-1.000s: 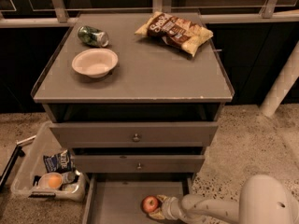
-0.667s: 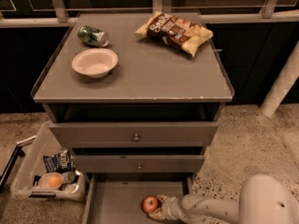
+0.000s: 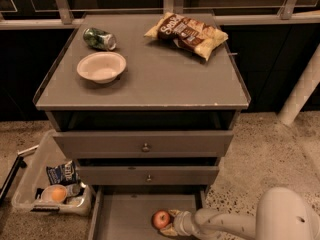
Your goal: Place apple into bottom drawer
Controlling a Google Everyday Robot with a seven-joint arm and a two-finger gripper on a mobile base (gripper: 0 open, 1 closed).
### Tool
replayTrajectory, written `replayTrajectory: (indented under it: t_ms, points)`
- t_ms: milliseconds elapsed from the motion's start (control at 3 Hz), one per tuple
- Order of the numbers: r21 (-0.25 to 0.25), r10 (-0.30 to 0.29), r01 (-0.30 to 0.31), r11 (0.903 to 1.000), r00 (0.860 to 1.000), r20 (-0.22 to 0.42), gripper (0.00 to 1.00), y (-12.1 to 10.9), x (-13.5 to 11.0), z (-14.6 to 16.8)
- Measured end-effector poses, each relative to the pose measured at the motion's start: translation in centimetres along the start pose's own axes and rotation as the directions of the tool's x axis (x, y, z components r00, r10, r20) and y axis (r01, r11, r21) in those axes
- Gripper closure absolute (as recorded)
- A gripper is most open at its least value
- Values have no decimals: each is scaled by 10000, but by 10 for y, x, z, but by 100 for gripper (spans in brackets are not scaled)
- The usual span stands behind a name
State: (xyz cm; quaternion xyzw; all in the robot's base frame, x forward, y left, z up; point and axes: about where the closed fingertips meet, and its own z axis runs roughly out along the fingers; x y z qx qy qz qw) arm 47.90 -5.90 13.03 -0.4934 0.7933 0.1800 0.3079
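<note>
The red apple is low inside the open bottom drawer, the pulled-out grey tray at the foot of the grey cabinet, near its middle. My gripper reaches in from the right on a white arm and is right against the apple's right side. I cannot make out whether the apple rests on the drawer floor or hangs just above it.
The two upper drawers stand slightly pulled out above. On the cabinet top are a white bowl, a green can and a chip bag. A clear bin on the floor at left holds an orange fruit.
</note>
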Motion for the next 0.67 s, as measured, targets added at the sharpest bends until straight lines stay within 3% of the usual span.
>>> replayTrajectory:
  t_ms: [333, 667]
  points:
    - [0, 0, 0, 10000, 10000, 0, 0, 0, 0, 0]
    - [0, 0, 0, 10000, 10000, 0, 0, 0, 0, 0]
